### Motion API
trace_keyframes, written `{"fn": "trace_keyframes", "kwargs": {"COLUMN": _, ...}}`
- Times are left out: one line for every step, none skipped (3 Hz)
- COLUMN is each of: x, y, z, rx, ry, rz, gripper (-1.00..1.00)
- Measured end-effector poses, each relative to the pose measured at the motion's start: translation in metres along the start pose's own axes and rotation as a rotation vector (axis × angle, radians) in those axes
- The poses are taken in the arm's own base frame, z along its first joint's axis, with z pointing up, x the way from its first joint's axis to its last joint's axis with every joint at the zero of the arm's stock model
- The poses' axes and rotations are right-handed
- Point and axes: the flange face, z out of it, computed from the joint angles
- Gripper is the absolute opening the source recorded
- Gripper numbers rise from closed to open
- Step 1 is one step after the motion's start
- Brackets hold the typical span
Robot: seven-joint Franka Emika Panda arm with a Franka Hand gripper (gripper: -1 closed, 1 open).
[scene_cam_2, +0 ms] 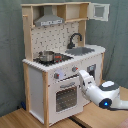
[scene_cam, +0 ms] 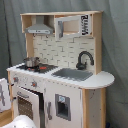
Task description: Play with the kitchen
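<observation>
1. The kitchen [scene_cam_2: 60, 60] stands upright on the wooden floor [scene_cam_2: 20, 119] before a grey curtain [scene_cam: 10, 40], whole only in the second exterior view.
2. In the second exterior view the arm [scene_cam_2: 100, 92] reaches in from the second exterior view's right, its claw [scene_cam_2: 80, 75] in free space in front of the oven, lower than the knobs [scene_cam_2: 56, 76].
3. The claw is spread.
4. A small pot [scene_cam: 31, 62] sits on the stovetop [scene_cam: 40, 67]; faucet [scene_cam: 84, 59] and sink [scene_cam: 72, 74] look untouched.
5. Judgement: play is barely started; the oven door appears closed in the second exterior view, and the knobs, door and sink are all left to try.
</observation>
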Motion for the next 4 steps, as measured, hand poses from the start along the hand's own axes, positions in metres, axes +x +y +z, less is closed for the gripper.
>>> {"fn": "trace_keyframes", "kwargs": {"x": -0.011, "y": -0.008, "z": 0.006, "rx": 0.004, "ry": 0.042, "rz": 0.039, "gripper": 1.0}}
{"fn": "trace_keyframes", "kwargs": {"x": -0.021, "y": -0.017, "z": 0.011, "rx": 0.022, "ry": 0.066, "rz": 0.086, "gripper": 1.0}}
{"fn": "trace_keyframes", "kwargs": {"x": -0.025, "y": -0.023, "z": 0.017, "rx": 0.034, "ry": 0.083, "rz": 0.146, "gripper": 1.0}}
{"fn": "trace_keyframes", "kwargs": {"x": -0.028, "y": -0.029, "z": 0.028, "rx": 0.047, "ry": 0.094, "rz": 0.203, "gripper": 1.0}}
